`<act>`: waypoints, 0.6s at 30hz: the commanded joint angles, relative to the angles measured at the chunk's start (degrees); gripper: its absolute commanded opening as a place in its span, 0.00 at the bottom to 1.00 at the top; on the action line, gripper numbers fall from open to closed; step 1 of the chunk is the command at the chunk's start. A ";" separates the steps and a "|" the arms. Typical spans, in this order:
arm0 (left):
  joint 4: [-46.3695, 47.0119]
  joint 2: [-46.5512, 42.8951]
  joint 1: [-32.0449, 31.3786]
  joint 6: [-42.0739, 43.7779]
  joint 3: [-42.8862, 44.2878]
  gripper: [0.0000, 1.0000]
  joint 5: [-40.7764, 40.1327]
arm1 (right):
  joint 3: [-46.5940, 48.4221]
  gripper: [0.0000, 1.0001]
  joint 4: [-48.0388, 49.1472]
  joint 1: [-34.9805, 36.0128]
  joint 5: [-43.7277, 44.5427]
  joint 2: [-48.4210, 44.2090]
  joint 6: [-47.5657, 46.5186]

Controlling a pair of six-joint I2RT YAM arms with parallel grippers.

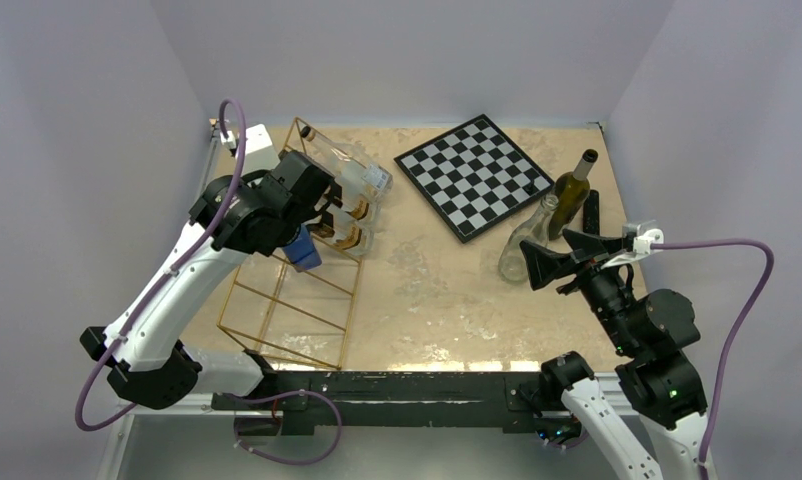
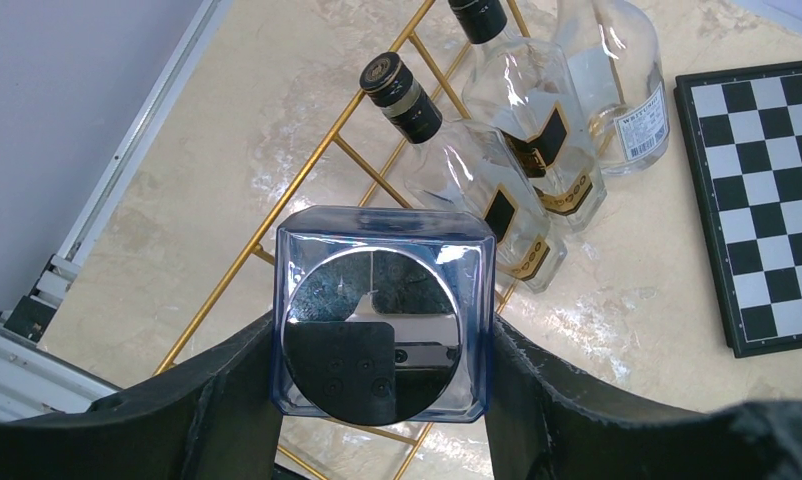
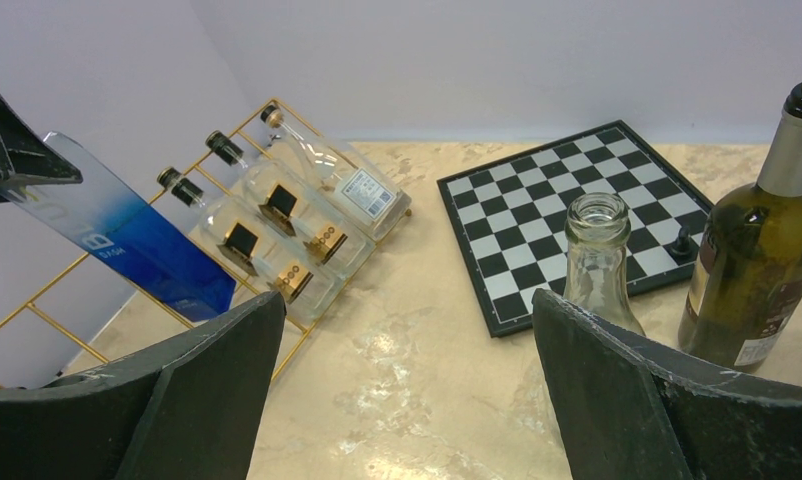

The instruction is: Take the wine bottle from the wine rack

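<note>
My left gripper (image 1: 299,232) is shut on a blue square-sided bottle (image 1: 303,250) and holds it tilted over the gold wire wine rack (image 1: 287,305). In the left wrist view the bottle's base (image 2: 382,320) faces the camera between my two fingers (image 2: 227,390). The right wrist view shows the blue bottle (image 3: 127,235) slanting down toward the rack (image 3: 37,300). Three clear bottles (image 1: 355,195) lie side by side on the rack's far end. My right gripper (image 1: 562,258) is open and empty above the table, at the right.
A black-and-white chessboard (image 1: 477,175) lies at the back centre. A dark green wine bottle (image 1: 575,190) and an empty clear bottle (image 1: 527,245) stand right beside my right gripper. The enclosure walls close in on the left, the back and the right.
</note>
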 commanded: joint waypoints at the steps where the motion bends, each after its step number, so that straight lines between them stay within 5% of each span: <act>1: 3.04 -1.87 -0.24 -1.64 4.33 0.00 -5.18 | -0.44 0.99 1.81 0.27 -0.04 0.40 0.45; 18: 1.11 -1.27 -0.24 -5.58 9.78 0.00 -5.56 | -1.22 0.99 2.17 0.23 -0.08 0.29 0.76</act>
